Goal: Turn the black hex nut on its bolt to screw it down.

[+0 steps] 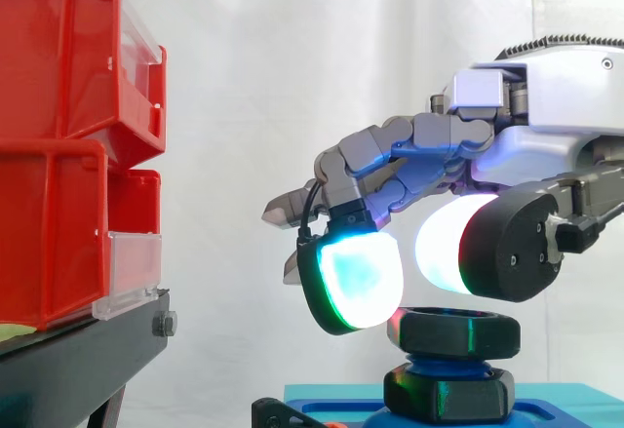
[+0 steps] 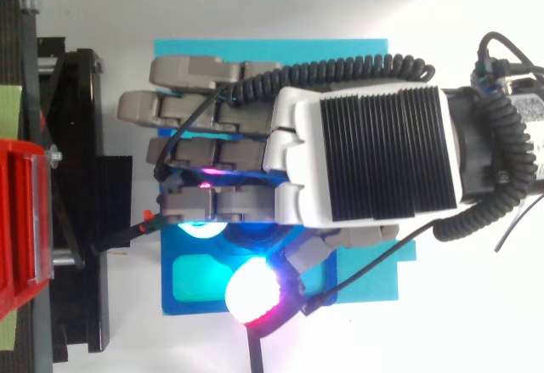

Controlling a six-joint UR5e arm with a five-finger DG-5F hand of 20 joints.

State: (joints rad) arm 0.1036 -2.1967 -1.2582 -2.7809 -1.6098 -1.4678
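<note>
The black hex nut (image 1: 458, 332) sits on a blue bolt, above a second black hex piece (image 1: 448, 394) on the blue base (image 1: 556, 397). My hand (image 1: 429, 150) hovers just over the nut with its fingers curled downward. One glowing cyan fingertip (image 1: 359, 280) hangs at the nut's upper left edge. The white-glowing thumb pad (image 1: 453, 243) stays a little above the nut, without touching it. From above, the hand (image 2: 374, 152) covers the bolt, and the thumb's pad (image 2: 252, 292) glows white and red beside the blue fixture (image 2: 191, 284).
Stacked red bins (image 1: 68, 145) on a black stand (image 1: 88, 350) rise at the left, a short gap from the fingertips. A cyan mat (image 2: 357, 50) lies under the fixture. The white curtain hangs behind.
</note>
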